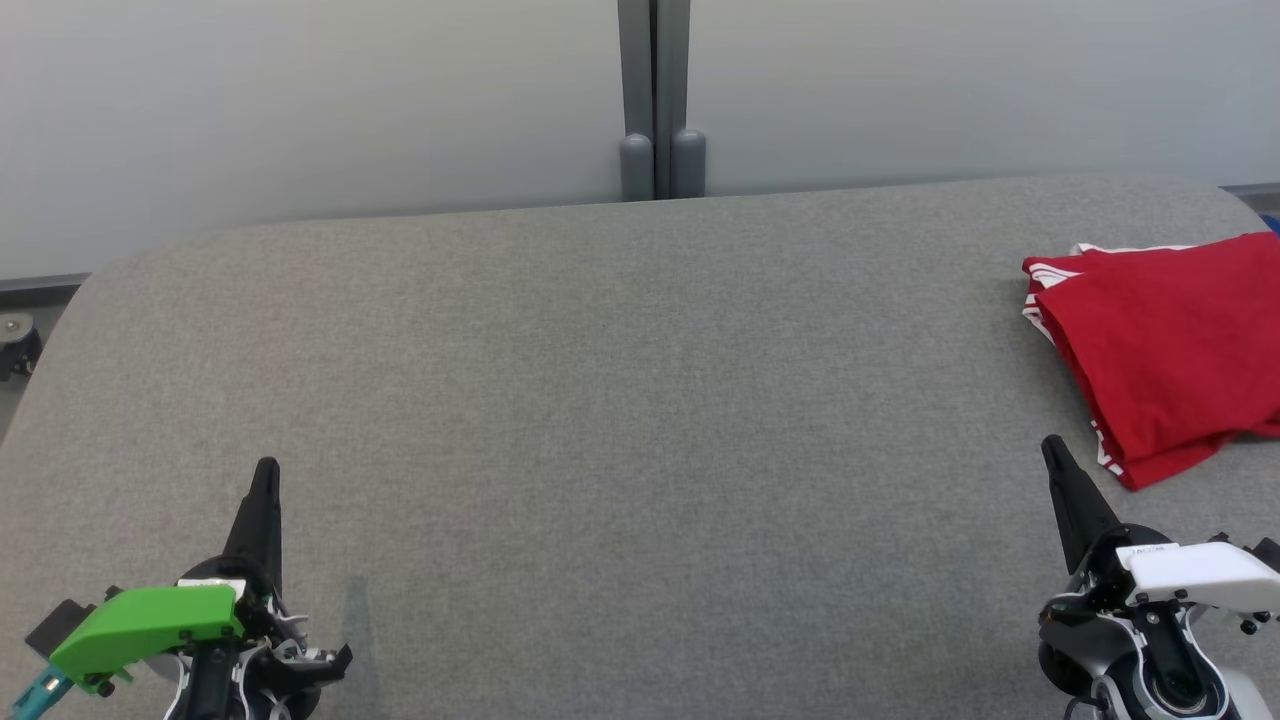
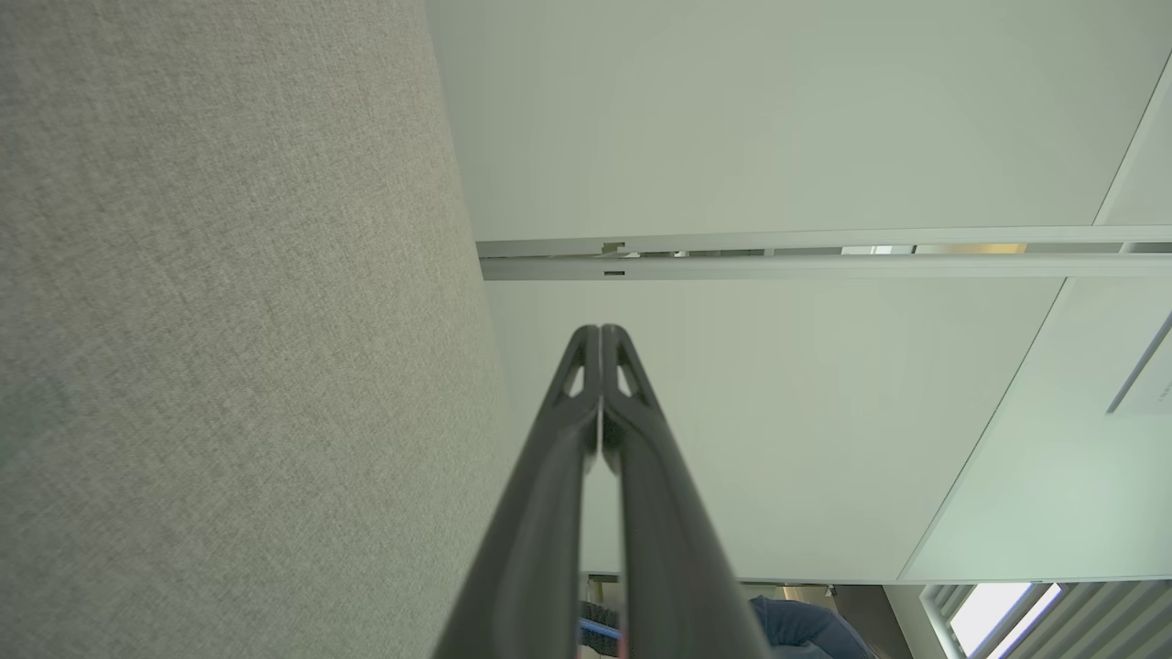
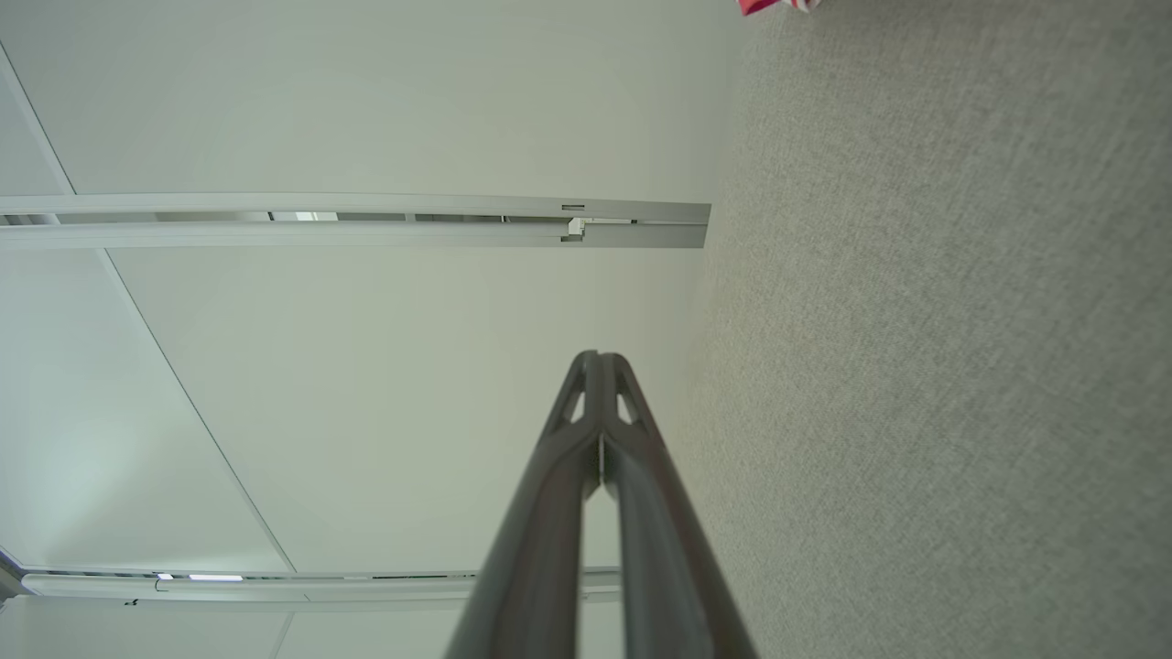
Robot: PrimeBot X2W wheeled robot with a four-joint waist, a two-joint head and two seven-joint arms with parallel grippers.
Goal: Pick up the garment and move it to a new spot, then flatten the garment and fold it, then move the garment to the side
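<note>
Grey fabric surface, pale wall panels behind. Red garment lies folded at far right, partly cut off by the head view's edge, with white-striped hems facing left. Its near corner sits just ahead and right of the right fingers, not touching. Left fingers are well apart, across the surface. Both pairs are pressed together and empty. Right arm is clearly nearer, so any further sideways shift looks like its job.
</note>
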